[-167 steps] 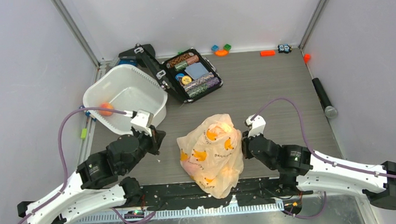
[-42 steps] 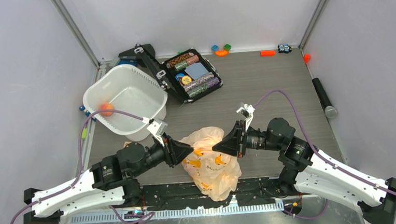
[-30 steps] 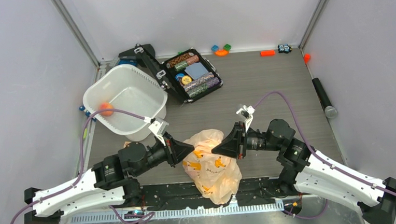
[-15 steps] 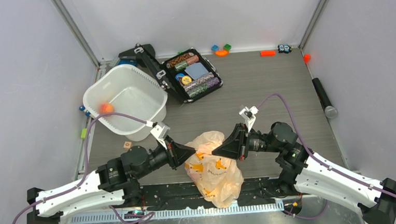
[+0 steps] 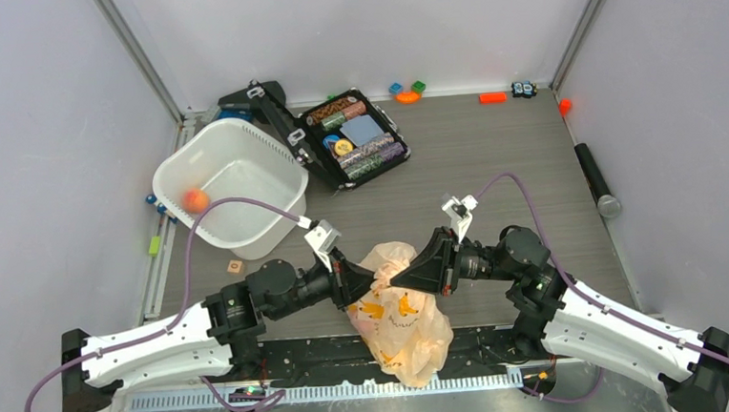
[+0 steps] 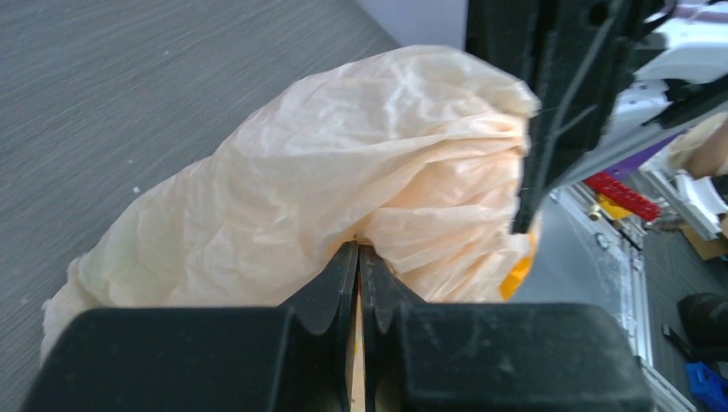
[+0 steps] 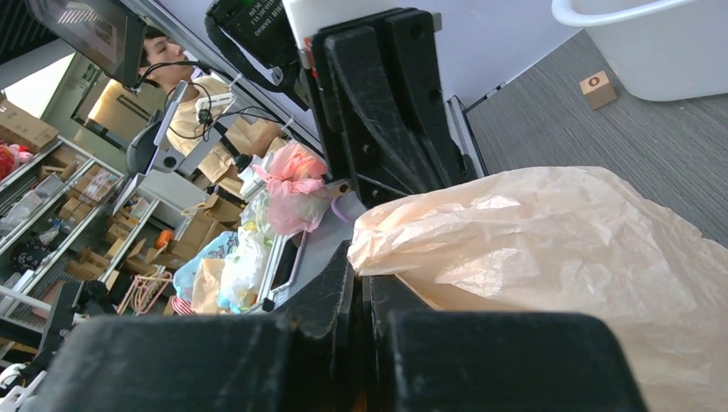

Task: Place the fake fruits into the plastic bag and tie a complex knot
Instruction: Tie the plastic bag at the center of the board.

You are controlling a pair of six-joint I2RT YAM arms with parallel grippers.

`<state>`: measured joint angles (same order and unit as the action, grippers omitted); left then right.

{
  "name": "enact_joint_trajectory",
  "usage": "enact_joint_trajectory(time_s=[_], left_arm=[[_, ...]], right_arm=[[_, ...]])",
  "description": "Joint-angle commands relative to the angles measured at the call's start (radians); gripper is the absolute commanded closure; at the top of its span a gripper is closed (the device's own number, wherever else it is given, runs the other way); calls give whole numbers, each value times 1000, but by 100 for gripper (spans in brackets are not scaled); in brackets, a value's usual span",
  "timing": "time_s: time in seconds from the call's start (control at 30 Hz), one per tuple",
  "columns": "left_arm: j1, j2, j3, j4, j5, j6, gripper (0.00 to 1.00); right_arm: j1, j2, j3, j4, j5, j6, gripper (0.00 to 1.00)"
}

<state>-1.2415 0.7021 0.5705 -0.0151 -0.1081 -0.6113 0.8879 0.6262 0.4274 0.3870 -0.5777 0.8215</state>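
The plastic bag is a pale peach, crinkly sack with yellow-orange marks, bulging near the table's front edge. Its top is gathered between my two grippers, which face each other almost tip to tip. My left gripper is shut on a fold of the bag, its jaws pinched together. My right gripper is shut on the bag's other upper edge, its tips buried in film. A small orange fruit lies in the white tub. Any fruits in the bag are hidden.
The white tub stands at the back left, with an open black case of poker chips beside it. Small toy blocks and an orange piece line the back edge. A black cylinder lies right; a tiny wooden cube left.
My left arm has swung right, bringing its gripper close to the right one and bunching the bag's top. The bag has shifted slightly toward the front edge. The right gripper has moved and risen.
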Motion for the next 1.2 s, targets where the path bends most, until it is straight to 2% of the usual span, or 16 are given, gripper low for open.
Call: enact_joint_trajectory(time_s=[0.0,0.13,0.27,0.37,0.6,0.73,0.87,1.17], left_arm=[[-1,-52,-9,188,81,25,91],[0,-85,-30,230,190,27,82],[-2,-55,3,231,341,30,73],[-1,-47,20,235,397,28,68],[-1,-153,42,130,245,74,61],[-2,-176,124,-40,135,76,55],[-23,-92,200,-122,124,33,50],[-210,205,498,-289,69,87,37]], right_arm=[[-3,-19,0,27,19,-28,95],[-5,-5,-9,3,36,-49,95],[-7,22,-11,-6,44,-61,95],[-9,38,-14,-8,50,-65,95],[-12,28,-10,-36,66,-76,95],[-12,16,7,-94,102,-106,95],[-12,3,29,-156,147,-141,95],[-12,-17,60,-220,185,-175,95]])
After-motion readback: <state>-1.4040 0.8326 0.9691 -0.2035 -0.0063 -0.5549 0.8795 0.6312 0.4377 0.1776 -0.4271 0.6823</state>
